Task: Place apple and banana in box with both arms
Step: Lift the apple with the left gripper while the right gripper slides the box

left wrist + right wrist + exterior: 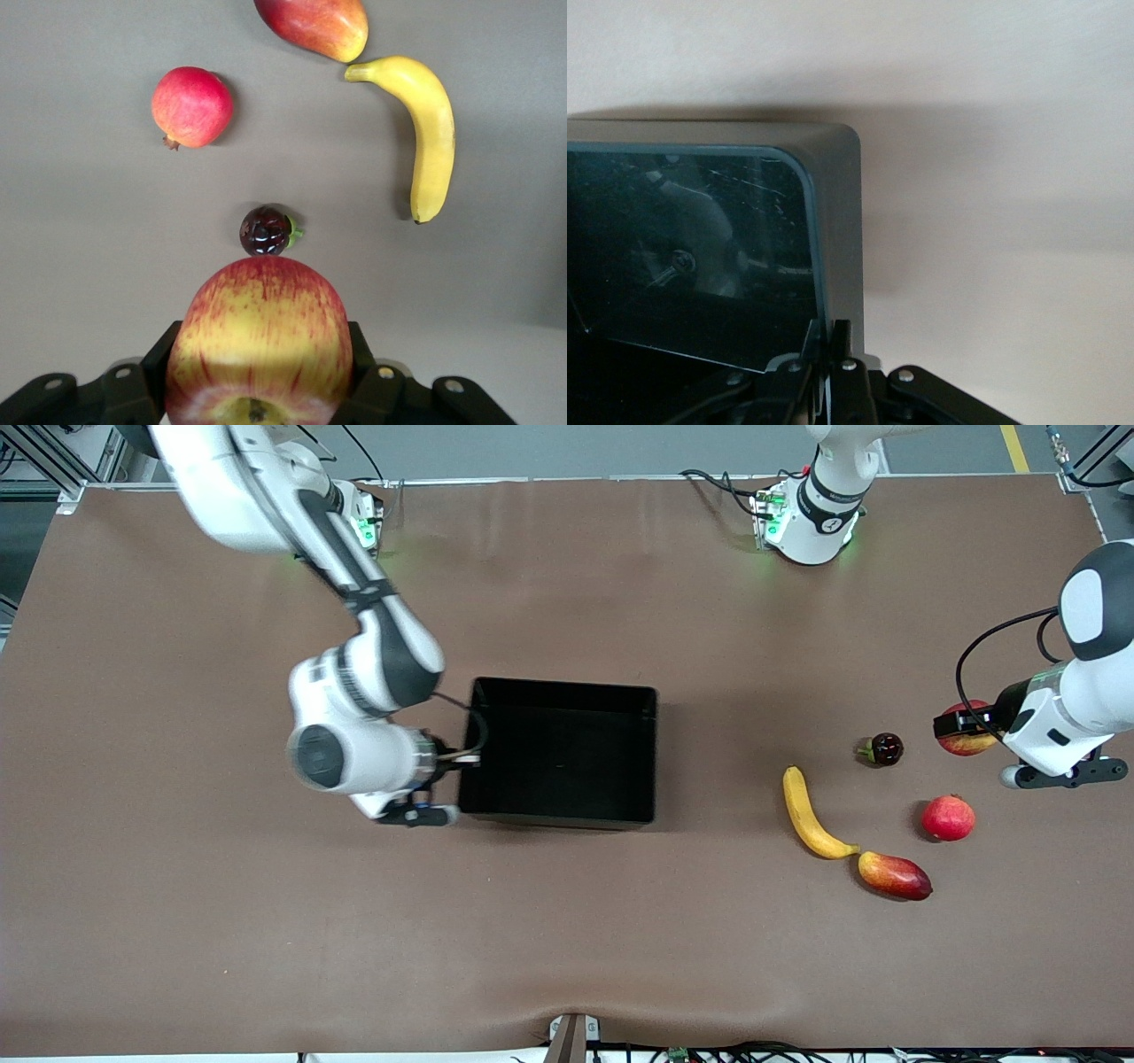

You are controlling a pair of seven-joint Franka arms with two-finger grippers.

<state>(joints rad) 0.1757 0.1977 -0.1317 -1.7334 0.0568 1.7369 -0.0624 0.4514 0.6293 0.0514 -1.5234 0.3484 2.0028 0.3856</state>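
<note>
You are looking at a brown matte table cover [221,921], wrinkling slightly at the edge nearest the front camera, with grey floor showing past the arm bases. Nearest that camera, toward the left arm's end, an oblong red-yellow mango [895,875] is lying tip to tip with the smooth, curved yellow banana [813,816]. A plain red round fruit [948,817] is sitting beside them, and a small glossy dark fruit [884,748] is lying farther up. The left gripper [967,728] is clamping the streaked red-and-yellow apple [259,345] between its black fingers [159,354], next to that dark fruit. At mid-table the glossy black box [638,700] is standing open and rectangular. The right gripper [829,363] is pinching the box's wall at the right arm's end, jaws nearly closed on the thin rim.
</note>
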